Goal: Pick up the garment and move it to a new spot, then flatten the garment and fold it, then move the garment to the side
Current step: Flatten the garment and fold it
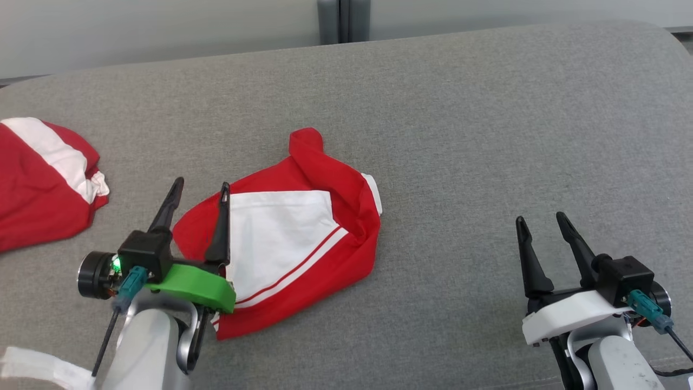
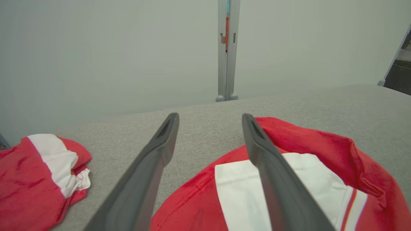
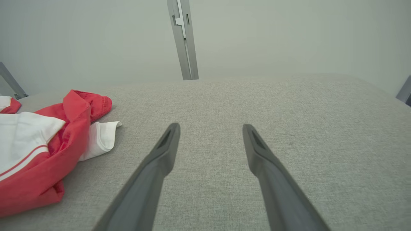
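- Garment (image 1: 303,238), red with a white panel: crumpled at the centre of the head view, on grey padded surface (image 1: 460,135).
- Second red-and-white garment (image 1: 43,179): left edge of the frame, well apart.
- Left wrist view: wall post (image 2: 227,51), top centre, behind the surface.
- Right wrist view: white cuff (image 3: 102,134) of the garment, at left.
- Left gripper (image 1: 201,184): lower left, jaws wide, empty; one finger over the garment's left edge, contact unclear.
- Right gripper (image 1: 541,218): lower right, jaws wide, empty, over bare surface.

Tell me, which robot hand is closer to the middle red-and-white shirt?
Left. The left gripper is over the left edge of the crumpled red-and-white garment; the right gripper is far to its right.
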Controlling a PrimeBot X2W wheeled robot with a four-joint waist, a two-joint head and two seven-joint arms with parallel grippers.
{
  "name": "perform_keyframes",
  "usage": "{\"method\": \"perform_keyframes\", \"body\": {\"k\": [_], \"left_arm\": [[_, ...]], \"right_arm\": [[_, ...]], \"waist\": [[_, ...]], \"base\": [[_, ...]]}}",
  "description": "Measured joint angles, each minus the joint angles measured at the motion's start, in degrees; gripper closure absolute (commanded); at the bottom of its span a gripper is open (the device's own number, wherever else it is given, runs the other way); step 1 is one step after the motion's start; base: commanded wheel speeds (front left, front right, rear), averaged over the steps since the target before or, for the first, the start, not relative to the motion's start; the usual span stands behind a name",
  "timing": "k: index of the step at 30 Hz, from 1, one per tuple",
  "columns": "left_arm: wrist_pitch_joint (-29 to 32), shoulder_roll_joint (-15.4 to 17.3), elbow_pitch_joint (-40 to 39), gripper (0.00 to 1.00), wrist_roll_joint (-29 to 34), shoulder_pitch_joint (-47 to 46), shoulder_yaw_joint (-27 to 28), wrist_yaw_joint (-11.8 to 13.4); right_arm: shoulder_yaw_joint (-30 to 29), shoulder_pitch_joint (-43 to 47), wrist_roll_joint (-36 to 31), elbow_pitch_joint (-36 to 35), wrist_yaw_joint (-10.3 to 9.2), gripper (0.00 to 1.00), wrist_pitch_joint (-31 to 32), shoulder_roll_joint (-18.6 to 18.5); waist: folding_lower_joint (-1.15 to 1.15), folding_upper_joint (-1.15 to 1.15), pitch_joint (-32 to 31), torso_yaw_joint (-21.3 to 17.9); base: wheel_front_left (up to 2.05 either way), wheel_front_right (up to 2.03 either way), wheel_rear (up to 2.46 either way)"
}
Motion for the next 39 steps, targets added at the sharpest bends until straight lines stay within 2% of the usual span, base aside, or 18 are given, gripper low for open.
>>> {"method": "perform_keyframes", "body": {"k": [6,15,16,17,25,31,34,39], "left_arm": [[0.03,2.23,9.58,0.00,-3.00,-3.77,-3.76,-0.19],[0.03,4.35,18.53,0.00,-9.78,-7.63,-9.36,-0.19],[0.03,4.38,18.97,0.22,-10.43,-8.06,-9.89,-0.19],[0.03,4.37,19.41,1.00,-11.09,-8.43,-10.46,-0.19],[0.38,5.11,22.61,1.00,-13.82,-10.36,-14.58,-0.21],[0.03,4.41,12.61,1.00,-14.58,-7.98,-15.32,-0.24],[0.08,4.10,7.43,1.00,-16.67,-2.09,-19.25,-0.24],[5.11,4.83,-0.19,1.00,-20.72,7.20,-26.20,-0.25]], "right_arm": [[0.24,-0.85,0.49,0.22,0.00,0.00,0.00,-0.07],[0.31,-1.35,0.86,0.38,0.00,0.00,0.00,-0.23],[0.37,-1.48,0.86,0.38,0.00,0.00,0.00,-0.26],[0.41,-1.59,0.86,0.41,0.00,0.00,0.00,-0.31],[0.05,-1.57,0.82,0.57,0.00,0.00,0.00,-0.41],[-0.58,0.66,0.66,0.54,0.00,0.00,0.00,0.03],[-0.59,1.79,0.60,0.58,0.00,0.00,0.00,0.29],[-0.88,2.63,0.26,0.41,0.00,0.00,0.00,0.48]], "waist": [[0.00,0.00,1.38,-1.87],[0.00,0.00,3.17,-3.71],[0.00,0.00,3.19,-3.82],[0.00,0.00,3.17,-3.88],[0.00,0.00,1.82,-3.91],[0.00,0.00,-0.26,-2.77],[0.00,0.00,-1.27,-1.60],[0.00,0.00,-2.59,1.04]], "base": [[0.00,0.00,0.00],[0.00,0.00,0.00],[0.00,0.00,0.00],[0.00,0.00,0.00],[0.00,0.00,0.00],[0.00,0.00,0.00],[0.00,0.00,0.00],[0.00,0.00,0.00]]}}
